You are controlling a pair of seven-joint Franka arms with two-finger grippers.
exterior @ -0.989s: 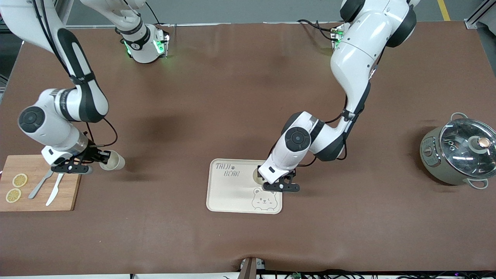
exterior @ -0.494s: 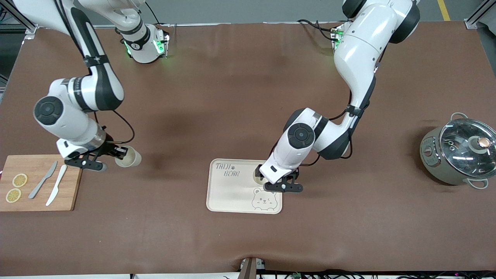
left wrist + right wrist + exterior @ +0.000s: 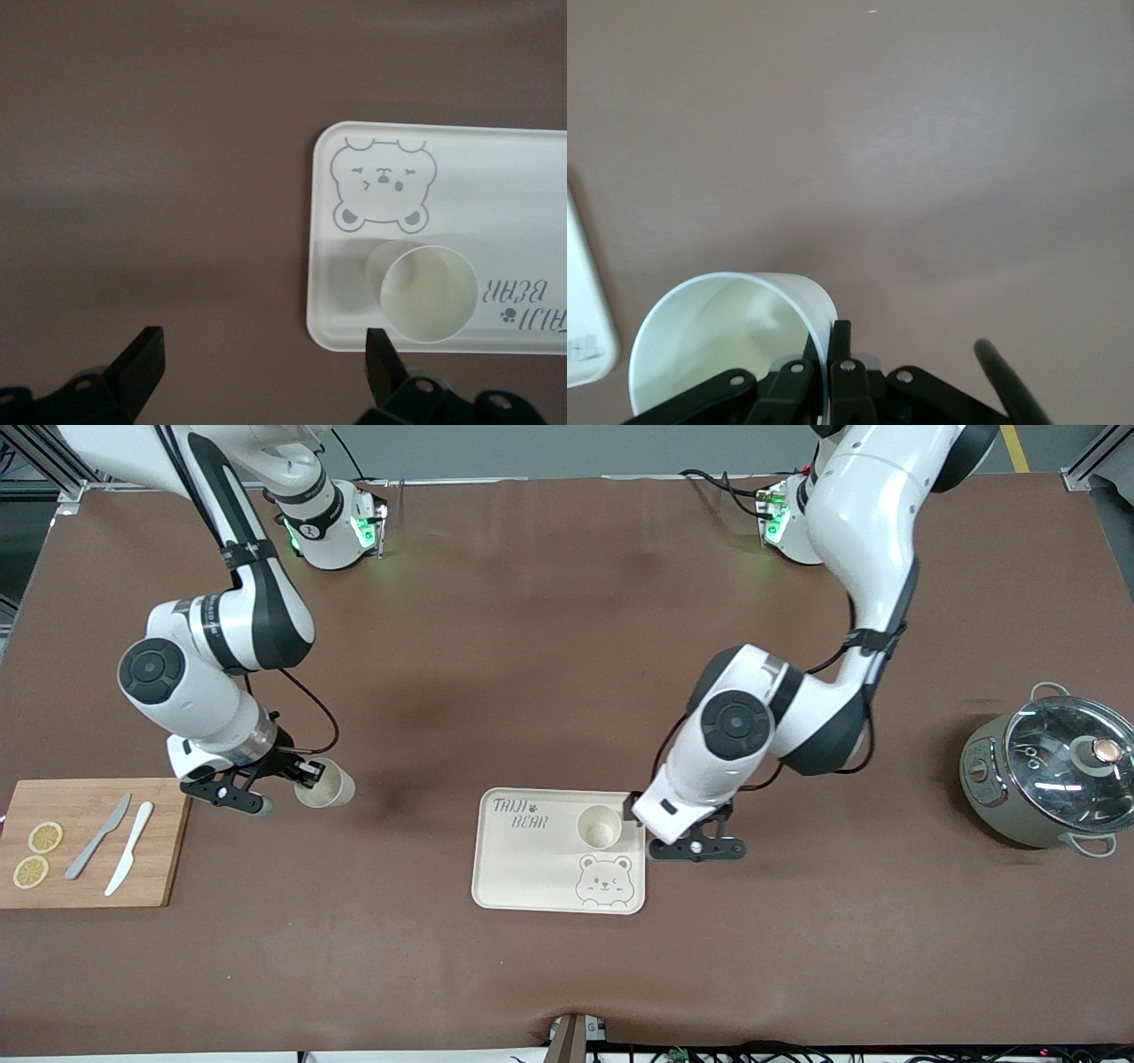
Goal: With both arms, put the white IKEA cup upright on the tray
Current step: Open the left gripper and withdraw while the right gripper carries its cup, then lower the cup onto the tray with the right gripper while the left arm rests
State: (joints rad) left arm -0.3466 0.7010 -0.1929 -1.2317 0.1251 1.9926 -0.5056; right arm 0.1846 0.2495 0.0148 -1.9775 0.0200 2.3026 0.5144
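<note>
Cups are two: one [image 3: 599, 826] stands upright on the tray [image 3: 532, 868], mouth up, just above the bear drawing and beside the grey lettering; a second cup [image 3: 324, 784] hangs tilted over bare bench [image 3: 549, 646], clamped by its rim in the right tool [image 3: 306, 776], one finger inside the wall and one outside. The right arm bends sharply at the elbow, with its wrist beside the wooden board [image 3: 89, 868]. The left arm folds down from its base, and the left tool [image 3: 695, 849] hangs just off the tray's edge toward the left arm's end, its fingers [image 3: 142, 363] spread wide with nothing between them. Both cups are smooth, glossy, round and pale. The tray is flat, cream and round-cornered. The bench cover is matte brown.
</note>
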